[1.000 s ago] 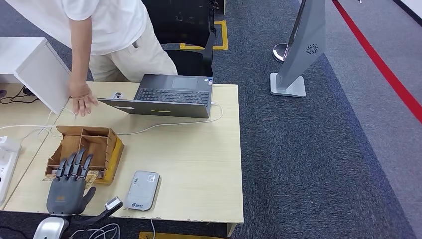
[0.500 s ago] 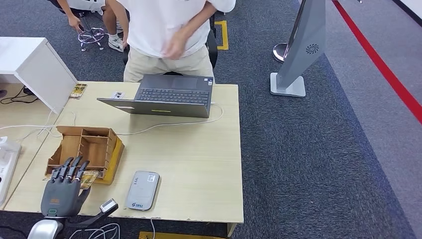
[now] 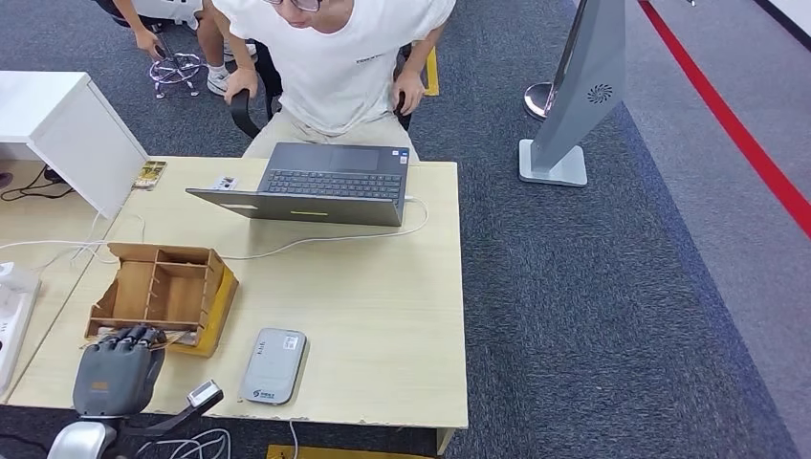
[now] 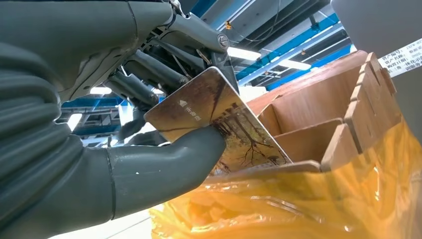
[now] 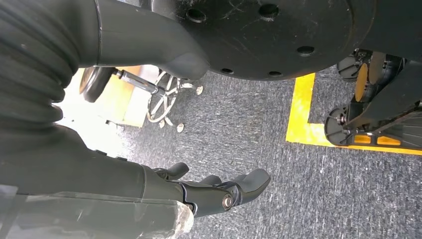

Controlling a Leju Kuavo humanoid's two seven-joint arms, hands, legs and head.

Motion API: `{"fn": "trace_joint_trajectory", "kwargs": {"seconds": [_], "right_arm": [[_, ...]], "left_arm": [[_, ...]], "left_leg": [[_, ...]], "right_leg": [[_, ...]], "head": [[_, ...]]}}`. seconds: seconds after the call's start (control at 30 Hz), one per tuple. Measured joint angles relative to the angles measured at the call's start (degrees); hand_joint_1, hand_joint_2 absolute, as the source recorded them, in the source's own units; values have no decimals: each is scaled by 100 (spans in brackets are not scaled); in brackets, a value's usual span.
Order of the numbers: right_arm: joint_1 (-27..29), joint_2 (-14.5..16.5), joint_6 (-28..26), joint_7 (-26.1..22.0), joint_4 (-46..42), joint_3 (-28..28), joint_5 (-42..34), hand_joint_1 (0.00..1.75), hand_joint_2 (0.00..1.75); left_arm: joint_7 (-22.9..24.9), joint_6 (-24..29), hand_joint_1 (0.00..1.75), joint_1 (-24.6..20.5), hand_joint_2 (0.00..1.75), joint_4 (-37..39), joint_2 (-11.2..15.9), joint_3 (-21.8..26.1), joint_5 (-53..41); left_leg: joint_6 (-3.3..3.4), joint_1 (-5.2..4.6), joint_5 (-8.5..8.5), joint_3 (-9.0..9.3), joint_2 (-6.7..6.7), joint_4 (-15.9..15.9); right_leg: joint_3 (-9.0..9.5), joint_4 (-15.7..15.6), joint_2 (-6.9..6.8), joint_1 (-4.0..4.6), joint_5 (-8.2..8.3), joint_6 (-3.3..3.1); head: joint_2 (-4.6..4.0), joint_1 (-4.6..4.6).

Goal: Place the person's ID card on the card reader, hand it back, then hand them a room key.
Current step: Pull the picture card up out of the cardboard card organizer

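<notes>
My left hand (image 3: 113,373) is at the table's near-left corner, fingers curled over the front slot of the wooden compartment box (image 3: 158,287). In the left wrist view the left hand (image 4: 124,99) pinches a brown tree-patterned room key card (image 4: 199,107) between thumb and fingers, at the box's (image 4: 318,104) front edge. The grey card reader (image 3: 273,365) lies flat just right of the hand, nothing on it. A small card (image 3: 151,173) lies at the table's far left. My right hand (image 5: 219,191) hangs over the carpet, fingers loose, holding nothing.
An open laptop (image 3: 320,182) stands at the table's far edge with a cable trailing across the table. A person in a white shirt (image 3: 335,57) sits behind it. A white box (image 3: 67,134) stands at the far left. A grey stand (image 3: 574,96) stands on the carpet to the right.
My left hand drew back toward the near edge and its fingers curled down at the box's front. The person moved from the table's left to behind the laptop, leaving a small card there.
</notes>
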Motion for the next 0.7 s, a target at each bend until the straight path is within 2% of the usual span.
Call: {"fn": "trace_joint_trajectory", "kwargs": {"seconds": [0.3,0.53,0.63,0.7], "right_arm": [[0,0,1,12,0,0,5,0,175],[0,1,1,31,0,0,0,0,175],[0,1,1,37,0,-1,-17,0,175],[1,1,-3,52,1,-12,-64,0,175]], "left_arm": [[-341,1,175,-73,175,0,-199,367,-7],[-345,1,175,-78,175,-62,-326,404,52],[-151,-14,175,-38,175,-140,-357,382,-107],[372,-253,175,59,175,-321,-345,233,-370]], "left_leg": [[0,0,0,0,0,0],[0,0,0,0,0,0],[0,0,0,1,1,0],[0,0,0,2,1,0]], "right_leg": [[0,0,0,0,0,0],[0,0,-2,0,0,0],[0,0,-1,0,0,0],[-2,0,0,0,0,0]], "head": [[1,2],[1,2],[1,2],[1,1]]}}
